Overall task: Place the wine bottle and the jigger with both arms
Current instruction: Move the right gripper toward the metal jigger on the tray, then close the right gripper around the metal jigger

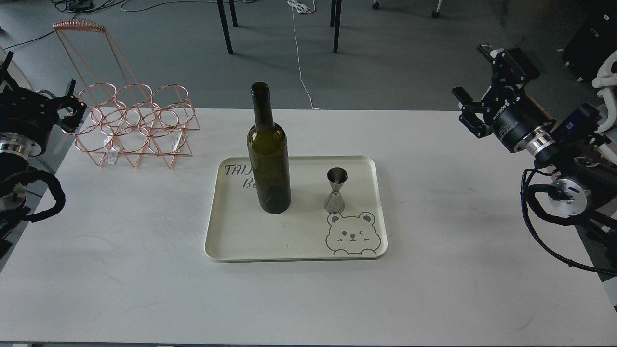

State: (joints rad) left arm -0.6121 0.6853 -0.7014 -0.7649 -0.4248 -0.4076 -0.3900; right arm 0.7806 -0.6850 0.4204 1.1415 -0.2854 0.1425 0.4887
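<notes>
From the head view, the wine bottle (269,159) stands upright on the cream tray (294,241) in the middle of the white counter (144,270), with the jigger (336,190) upright just to its right. The right gripper (470,113) hovers at the counter's far right edge with its jaws spread and empty, well apart from the tray. The left gripper (72,113) sits beside the copper wire rack (135,125), and its jaws stand open.

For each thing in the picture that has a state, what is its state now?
Bottle: upright on the tray, uncorked.
Jigger: upright on the tray, right of the bottle, apart from it.
Wire rack: standing on the table, no bottles in it.
Left gripper: holds nothing.
Right gripper: open, empty.
</notes>
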